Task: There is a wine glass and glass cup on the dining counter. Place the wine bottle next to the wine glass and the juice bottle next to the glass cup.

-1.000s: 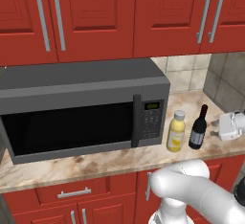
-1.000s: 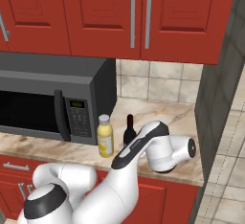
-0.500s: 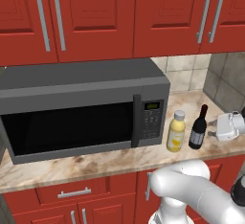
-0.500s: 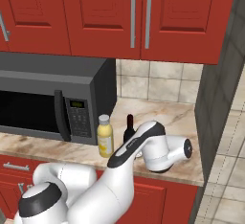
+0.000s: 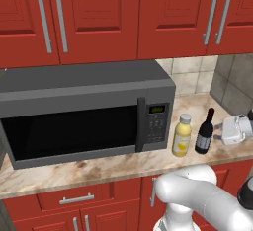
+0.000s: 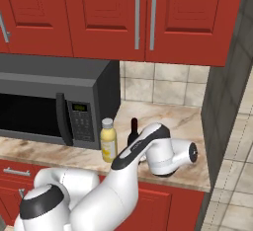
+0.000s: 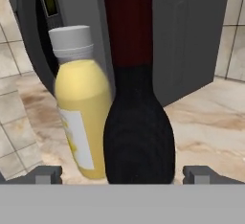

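Observation:
The wine bottle (image 5: 204,135) (image 6: 133,131), dark with a slim neck, stands on the marbled counter to the right of the microwave. The yellow juice bottle (image 5: 181,137) (image 6: 108,141) stands upright just left of it. My gripper (image 5: 218,134) reaches in level from the right and is open. In the hand view the wine bottle (image 7: 139,141) rises close between the two fingertips of the gripper (image 7: 124,174), with a gap on each side. The juice bottle (image 7: 81,113) stands just behind it to the left. The wine glass, glass cup and dining counter are out of view.
A grey microwave (image 5: 84,111) fills the counter's left part, close to the juice bottle. Red wall cabinets (image 5: 123,18) hang above. A tiled back wall (image 6: 163,89) and a dark side wall (image 6: 222,106) close off the counter's right end.
My hand has moved slightly left, closer to the wine bottle. Both bottles stand where they were.

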Controlling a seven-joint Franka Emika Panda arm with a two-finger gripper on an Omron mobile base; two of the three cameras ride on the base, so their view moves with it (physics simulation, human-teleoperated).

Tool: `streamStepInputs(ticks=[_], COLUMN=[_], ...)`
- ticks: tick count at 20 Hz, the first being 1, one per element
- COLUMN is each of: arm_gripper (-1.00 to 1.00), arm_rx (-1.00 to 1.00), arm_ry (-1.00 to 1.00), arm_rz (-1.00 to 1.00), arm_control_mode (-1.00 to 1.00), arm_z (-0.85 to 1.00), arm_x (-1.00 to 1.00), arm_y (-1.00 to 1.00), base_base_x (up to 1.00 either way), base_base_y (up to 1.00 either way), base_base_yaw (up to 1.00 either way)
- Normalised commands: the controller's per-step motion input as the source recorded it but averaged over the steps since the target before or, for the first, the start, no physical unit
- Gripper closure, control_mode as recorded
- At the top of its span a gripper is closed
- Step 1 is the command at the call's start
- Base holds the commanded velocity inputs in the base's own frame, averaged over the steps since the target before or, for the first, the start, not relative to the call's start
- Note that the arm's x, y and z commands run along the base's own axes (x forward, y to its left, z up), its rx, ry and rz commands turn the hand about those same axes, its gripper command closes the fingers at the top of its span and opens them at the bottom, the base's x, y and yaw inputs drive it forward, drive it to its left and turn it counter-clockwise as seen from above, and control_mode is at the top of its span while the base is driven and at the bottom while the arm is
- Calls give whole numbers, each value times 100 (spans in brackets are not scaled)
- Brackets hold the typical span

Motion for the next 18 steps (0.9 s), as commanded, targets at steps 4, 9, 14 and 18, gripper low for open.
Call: streamStepInputs(ticks=[4,9,14,18], arm_gripper=[-100,-100,-100,-100], arm_rx=[0,2,2,1], arm_ry=[0,0,0,0], arm_rz=[0,0,0,0], arm_control_mode=[-100,-100,-100,-100], arm_z=[0,0,0,0], arm_x=[7,1,0,0], arm_y=[1,7,10,11], base_base_x=[0,0,0,0], base_base_y=[0,0,0,0], base_base_yaw=[0,0,0,0])
